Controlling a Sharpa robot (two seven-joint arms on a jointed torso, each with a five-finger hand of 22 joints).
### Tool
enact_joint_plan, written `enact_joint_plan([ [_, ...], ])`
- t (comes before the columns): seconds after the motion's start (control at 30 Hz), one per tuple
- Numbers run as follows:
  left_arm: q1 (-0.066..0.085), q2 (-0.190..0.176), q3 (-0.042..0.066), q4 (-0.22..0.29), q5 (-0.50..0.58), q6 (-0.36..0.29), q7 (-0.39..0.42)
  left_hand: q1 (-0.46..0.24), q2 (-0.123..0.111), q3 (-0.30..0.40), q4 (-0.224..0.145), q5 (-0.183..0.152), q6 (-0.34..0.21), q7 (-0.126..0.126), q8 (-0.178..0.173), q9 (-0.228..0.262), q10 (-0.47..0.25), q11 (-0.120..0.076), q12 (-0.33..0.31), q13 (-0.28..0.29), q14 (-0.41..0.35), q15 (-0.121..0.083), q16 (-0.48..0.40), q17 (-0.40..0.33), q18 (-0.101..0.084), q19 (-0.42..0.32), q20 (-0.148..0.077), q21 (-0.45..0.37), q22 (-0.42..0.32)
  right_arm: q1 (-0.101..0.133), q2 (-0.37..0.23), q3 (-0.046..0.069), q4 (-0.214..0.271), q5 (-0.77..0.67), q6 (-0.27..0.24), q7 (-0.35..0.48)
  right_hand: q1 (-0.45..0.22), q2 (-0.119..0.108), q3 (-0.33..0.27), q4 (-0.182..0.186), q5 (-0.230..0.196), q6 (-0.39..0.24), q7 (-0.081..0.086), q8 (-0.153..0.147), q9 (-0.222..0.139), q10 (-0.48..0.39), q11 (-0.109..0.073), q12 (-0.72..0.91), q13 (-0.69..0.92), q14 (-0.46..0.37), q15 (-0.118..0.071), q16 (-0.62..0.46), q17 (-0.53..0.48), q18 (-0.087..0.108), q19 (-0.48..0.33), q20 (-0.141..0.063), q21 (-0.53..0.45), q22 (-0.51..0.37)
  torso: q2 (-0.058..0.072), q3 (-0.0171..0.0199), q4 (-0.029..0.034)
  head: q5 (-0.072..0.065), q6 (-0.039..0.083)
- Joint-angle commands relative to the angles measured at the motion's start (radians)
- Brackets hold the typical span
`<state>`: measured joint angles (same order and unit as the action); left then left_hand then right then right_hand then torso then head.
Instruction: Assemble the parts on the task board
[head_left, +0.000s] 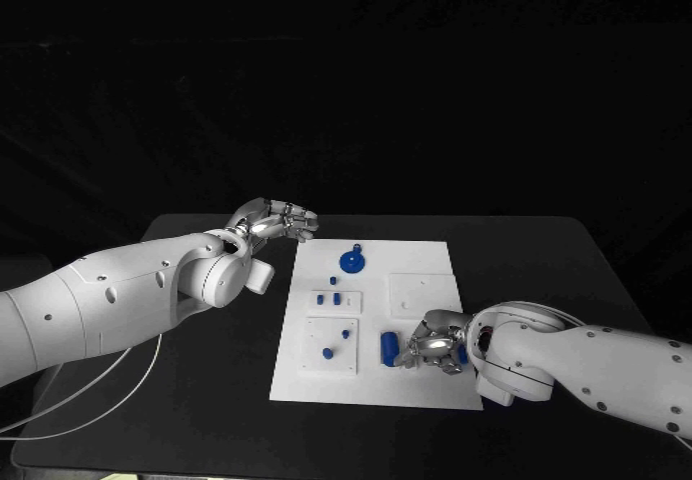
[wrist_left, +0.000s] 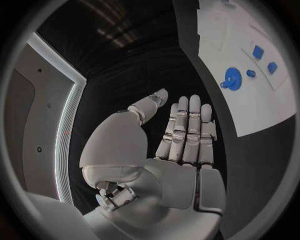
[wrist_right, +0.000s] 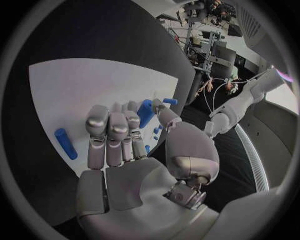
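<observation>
The white task board (head_left: 433, 395) lies in the middle of the table. On it are a round blue part (head_left: 352, 262) with a stub at the far end, small blue pieces (head_left: 335, 297) on raised white plates, and a blue cylinder (head_left: 389, 347) lying flat. My right hand (head_left: 434, 350) hovers over the board's near right area, just right of the cylinder (wrist_right: 65, 143), with its fingers (wrist_right: 112, 127) curled in and nothing seen in them. My left hand (head_left: 274, 222) hovers off the board's far left corner, fingers (wrist_left: 187, 130) stretched out, holding nothing.
Black table (head_left: 548, 260) surrounds the board on all sides. A blank raised white plate (head_left: 423, 290) sits on the board's right half. In the left wrist view, the round part (wrist_left: 232, 78) and small pieces (wrist_left: 257, 51) lie on the board (wrist_left: 219, 30) beyond the fingertips.
</observation>
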<state>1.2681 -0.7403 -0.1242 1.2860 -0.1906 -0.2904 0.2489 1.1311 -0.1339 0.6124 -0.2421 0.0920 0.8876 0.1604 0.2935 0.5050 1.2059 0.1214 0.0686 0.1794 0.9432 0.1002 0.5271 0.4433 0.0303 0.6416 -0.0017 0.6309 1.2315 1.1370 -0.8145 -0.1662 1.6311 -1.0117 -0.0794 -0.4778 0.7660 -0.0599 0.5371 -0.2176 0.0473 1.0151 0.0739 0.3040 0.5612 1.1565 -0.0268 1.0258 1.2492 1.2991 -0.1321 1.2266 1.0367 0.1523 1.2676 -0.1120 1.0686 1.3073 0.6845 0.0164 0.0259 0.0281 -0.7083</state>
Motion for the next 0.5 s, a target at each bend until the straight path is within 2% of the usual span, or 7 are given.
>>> enact_joint_plan([
  [0.03,0.001,0.001,0.001,0.002,0.005,0.012,0.007,-0.009,0.001,-0.001,0.007,-0.004,-0.005,-0.001,0.005,-0.001,-0.006,-0.001,0.003,-0.001,0.003,0.005,-0.005,0.001,0.013,0.003,0.007,-0.005,0.002,-0.001,0.004,0.000,-0.001,-0.013,0.019,0.014,0.001,0.008,0.004,0.006,0.002,0.015,0.009,-0.004,-0.002,0.007,-0.002,-0.005,-0.001,0.006,-0.002,-0.006,0.001,0.110,-0.003,0.006,-0.001,0.009,0.000,-0.0005,0.0006,-0.001,-0.001],
  [0.13,0.001,0.001,0.001,0.002,0.005,0.011,0.006,-0.010,0.002,-0.001,0.007,-0.003,-0.005,-0.001,0.005,-0.001,-0.005,-0.001,0.003,-0.001,0.003,0.005,-0.006,0.001,0.013,0.003,0.007,-0.005,0.002,-0.001,0.007,0.000,-0.003,-0.013,0.015,0.007,-0.003,0.006,0.019,0.011,0.002,0.016,0.009,-0.005,-0.002,0.008,-0.002,-0.005,-0.001,0.007,-0.002,-0.006,0.002,0.110,-0.003,0.007,0.000,0.011,0.000,-0.0005,0.0011,-0.001,-0.003],
  [0.17,0.001,0.001,0.001,0.002,0.005,0.010,0.006,-0.010,0.002,-0.001,0.008,-0.003,-0.005,-0.001,0.005,-0.001,-0.005,-0.001,0.003,-0.001,0.003,0.005,-0.006,0.002,0.013,0.003,0.007,-0.005,0.002,-0.001,0.008,0.000,-0.005,-0.013,0.012,0.004,-0.013,0.016,0.025,0.026,0.002,0.018,0.009,-0.005,-0.002,0.008,-0.002,-0.006,-0.001,0.007,-0.002,-0.006,0.002,0.109,-0.003,0.008,-0.001,0.010,0.000,-0.0006,0.0013,-0.001,-0.003],
  [0.23,0.001,0.001,0.001,0.002,0.005,0.009,0.006,-0.011,0.002,-0.001,0.008,-0.003,-0.005,-0.001,0.005,-0.001,-0.005,-0.001,0.003,-0.001,0.003,0.005,-0.006,0.002,0.013,0.003,0.007,-0.005,0.002,-0.001,0.012,0.000,-0.010,-0.019,0.009,-0.003,-0.035,0.011,0.079,0.063,0.003,0.022,0.007,-0.007,-0.004,0.011,-0.003,-0.006,0.000,0.007,-0.003,-0.004,0.004,0.110,-0.003,0.010,0.002,0.013,0.000,-0.0006,0.0013,-0.001,-0.003],
  [0.27,0.001,0.001,0.001,0.002,0.005,0.009,0.006,-0.011,0.002,-0.001,0.008,-0.003,-0.005,-0.001,0.005,-0.001,-0.005,-0.001,0.003,-0.002,0.003,0.005,-0.006,0.002,0.013,0.003,0.007,-0.005,0.002,-0.001,0.014,0.000,-0.012,-0.020,0.011,-0.005,-0.048,0.017,0.098,0.078,0.002,0.023,0.008,-0.007,-0.005,0.012,-0.003,-0.006,0.000,0.008,-0.003,-0.004,0.005,0.110,-0.003,0.010,0.004,0.015,0.000,-0.0008,0.0014,0.000,-0.003],
  [0.37,0.001,0.001,0.001,0.002,0.005,0.011,0.006,-0.011,0.002,-0.001,0.008,-0.003,-0.005,-0.001,0.005,-0.001,-0.006,-0.001,0.003,-0.002,0.002,0.006,-0.008,0.003,0.013,0.003,0.007,-0.005,0.002,-0.001,0.018,0.000,-0.015,-0.025,0.012,-0.013,-0.071,0.018,0.125,0.088,0.002,0.025,0.008,-0.008,-0.005,0.014,-0.002,-0.005,0.002,0.008,-0.003,-0.002,0.008,0.110,-0.001,0.011,0.010,0.018,0.000,-0.0012,0.0013,-0.001,-0.003],
  [0.5,0.001,0.001,0.001,0.002,0.005,0.010,0.006,-0.010,0.002,-0.001,0.008,-0.003,-0.005,-0.001,0.005,-0.001,-0.006,-0.001,0.003,-0.002,0.002,0.006,-0.009,0.003,0.013,0.003,0.007,-0.006,0.002,-0.001,0.026,0.000,-0.019,-0.033,0.028,-0.025,-0.081,0.017,0.149,0.080,0.002,0.027,0.008,-0.009,-0.004,0.015,-0.002,-0.004,0.003,0.009,-0.003,0.000,0.011,0.110,-0.001,0.010,0.015,0.019,0.000,-0.0011,0.0012,-0.001,-0.004],
])
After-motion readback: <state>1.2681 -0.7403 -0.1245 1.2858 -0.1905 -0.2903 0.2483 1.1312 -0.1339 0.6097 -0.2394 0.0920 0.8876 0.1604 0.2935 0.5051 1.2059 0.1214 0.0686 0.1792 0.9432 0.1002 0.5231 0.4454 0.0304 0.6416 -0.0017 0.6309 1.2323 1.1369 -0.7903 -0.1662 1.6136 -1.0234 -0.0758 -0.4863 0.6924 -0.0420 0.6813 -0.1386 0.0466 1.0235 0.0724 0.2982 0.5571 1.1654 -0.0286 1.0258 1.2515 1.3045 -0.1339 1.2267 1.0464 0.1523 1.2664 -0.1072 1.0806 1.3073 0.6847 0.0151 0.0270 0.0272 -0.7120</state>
